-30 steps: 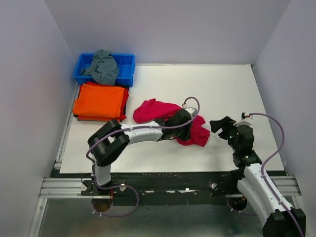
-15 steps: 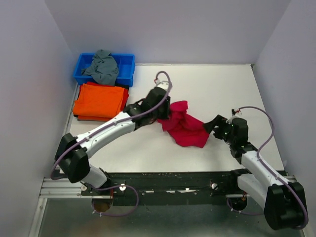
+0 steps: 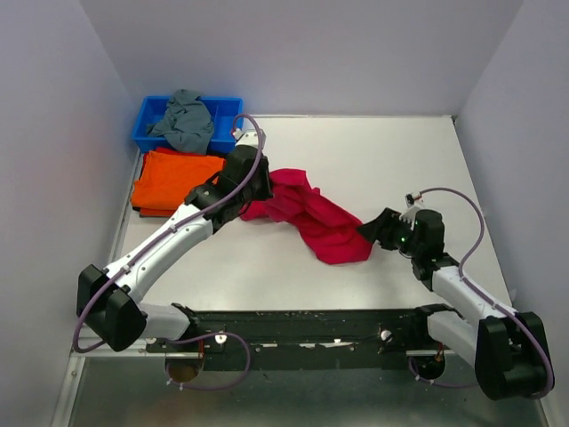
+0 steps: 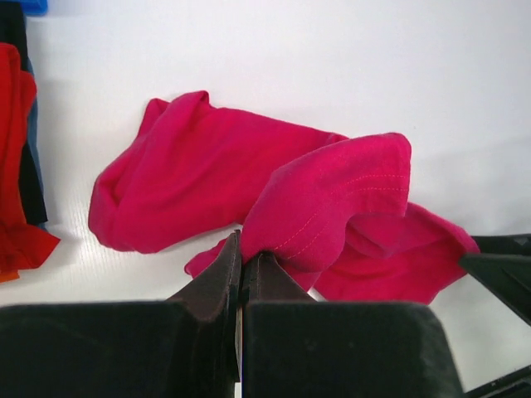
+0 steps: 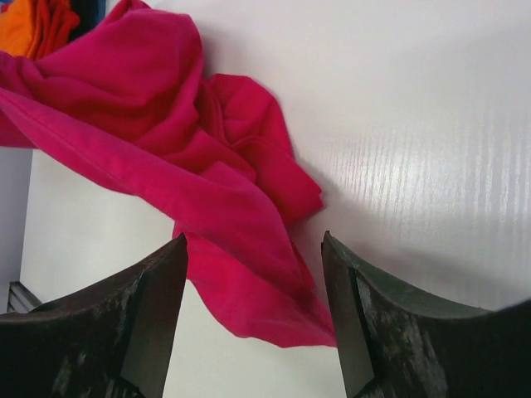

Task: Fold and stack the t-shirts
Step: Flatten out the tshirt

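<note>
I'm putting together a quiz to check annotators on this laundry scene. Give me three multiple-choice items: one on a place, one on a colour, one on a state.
1. Where does the crumpled grey garment lie?
A) in the blue plastic bin
B) on the bare tabletop
C) under the right arm

2. What colour is the folded t-shirt lying topmost beside the bin?
A) green
B) orange
C) white

3. How is the left gripper?
A) open above the tabletop
B) shut on nothing
C) shut on the crumpled magenta cotton t-shirt

Answers: 1 A, the top view shows it heaped inside the bin. 2 B, the top view shows a flat orange layer uppermost there. 3 C, the left wrist view shows the fingers pinched together on a fold of the fabric.
</note>
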`<act>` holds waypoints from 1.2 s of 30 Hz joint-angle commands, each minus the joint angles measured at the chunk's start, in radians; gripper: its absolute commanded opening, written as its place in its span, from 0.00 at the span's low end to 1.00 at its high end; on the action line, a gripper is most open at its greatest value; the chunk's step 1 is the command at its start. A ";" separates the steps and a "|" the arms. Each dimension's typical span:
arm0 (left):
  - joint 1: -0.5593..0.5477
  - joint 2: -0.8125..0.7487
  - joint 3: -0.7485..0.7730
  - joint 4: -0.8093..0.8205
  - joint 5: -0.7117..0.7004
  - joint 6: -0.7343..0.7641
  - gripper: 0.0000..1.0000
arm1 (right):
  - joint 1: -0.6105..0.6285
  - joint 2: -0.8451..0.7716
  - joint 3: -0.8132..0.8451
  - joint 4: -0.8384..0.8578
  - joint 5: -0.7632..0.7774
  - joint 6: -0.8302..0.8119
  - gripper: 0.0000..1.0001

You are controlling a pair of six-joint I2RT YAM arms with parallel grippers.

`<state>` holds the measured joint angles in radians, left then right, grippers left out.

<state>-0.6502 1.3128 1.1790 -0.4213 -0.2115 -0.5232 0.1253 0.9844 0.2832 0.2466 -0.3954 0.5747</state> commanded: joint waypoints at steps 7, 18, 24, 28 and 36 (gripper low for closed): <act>0.053 0.080 0.154 0.023 -0.025 0.015 0.00 | 0.025 0.079 0.019 0.008 -0.050 0.005 0.67; 0.139 0.206 0.393 -0.025 0.056 0.022 0.00 | 0.048 0.135 0.037 0.042 -0.100 -0.006 0.60; 0.147 0.239 0.429 -0.025 0.083 0.020 0.00 | 0.083 0.166 0.059 0.060 -0.129 -0.032 0.43; 0.155 0.249 0.453 -0.042 0.095 0.023 0.00 | 0.094 0.146 0.059 0.051 -0.112 -0.039 0.38; 0.181 0.299 0.565 -0.105 0.064 0.063 0.00 | 0.094 0.085 0.164 -0.133 0.091 -0.035 0.01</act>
<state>-0.4892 1.5852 1.6547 -0.4900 -0.1371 -0.5003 0.2153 1.0950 0.3393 0.2302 -0.4465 0.5453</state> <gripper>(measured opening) 0.037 0.015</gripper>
